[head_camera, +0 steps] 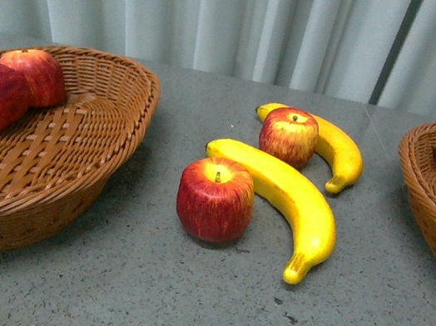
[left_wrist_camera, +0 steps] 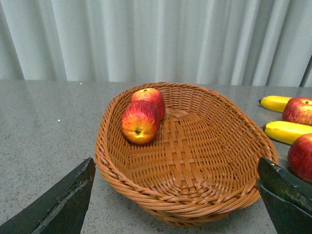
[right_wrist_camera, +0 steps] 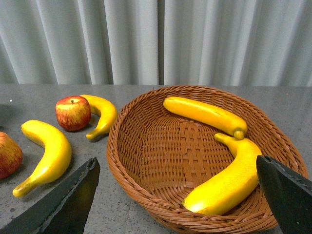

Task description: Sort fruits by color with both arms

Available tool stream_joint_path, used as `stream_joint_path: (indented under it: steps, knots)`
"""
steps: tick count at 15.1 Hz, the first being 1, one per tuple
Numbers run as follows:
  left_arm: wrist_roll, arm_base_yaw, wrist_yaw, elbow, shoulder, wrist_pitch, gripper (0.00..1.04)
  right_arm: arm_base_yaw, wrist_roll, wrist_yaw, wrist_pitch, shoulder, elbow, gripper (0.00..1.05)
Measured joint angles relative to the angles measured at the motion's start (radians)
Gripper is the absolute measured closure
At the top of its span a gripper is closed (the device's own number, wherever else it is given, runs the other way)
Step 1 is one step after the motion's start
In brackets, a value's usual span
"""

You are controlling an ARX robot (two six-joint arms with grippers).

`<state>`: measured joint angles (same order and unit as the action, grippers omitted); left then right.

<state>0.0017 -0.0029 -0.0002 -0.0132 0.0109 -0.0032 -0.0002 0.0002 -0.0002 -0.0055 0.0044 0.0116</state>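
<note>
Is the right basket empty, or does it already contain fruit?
Not empty. In the right wrist view, the right basket holds one banana and a second banana, both lying inside its rim.

Bare table [head_camera: 147, 231] between near apple [head_camera: 215, 200] and left basket [head_camera: 49, 209] — long banana [head_camera: 283, 201] just beside apple's other flank.

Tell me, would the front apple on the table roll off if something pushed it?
The front apple is rounded, so a push could roll it, though it stands steady now, stem up. The long banana right beside it would likely block it that way. Its glossy skin may be slippery.
</note>
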Motion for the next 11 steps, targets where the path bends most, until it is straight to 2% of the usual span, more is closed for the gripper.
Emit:
stream_joint_path:
  steps: [9,10,11]
  knots:
    - [0.000,0.000,0.000,0.000,0.000,0.000,0.07,0.000,0.000,0.000,0.000,0.000,0.000,0.07]
    - [0.005,-0.010,-0.026,-0.018,0.013,-0.068,0.07,0.000,0.000,0.000,0.000,0.000,0.000,0.07]
    - [0.012,-0.058,-0.113,-0.103,0.132,-0.253,0.07,0.000,0.001,0.001,0.000,0.000,0.000,0.07]
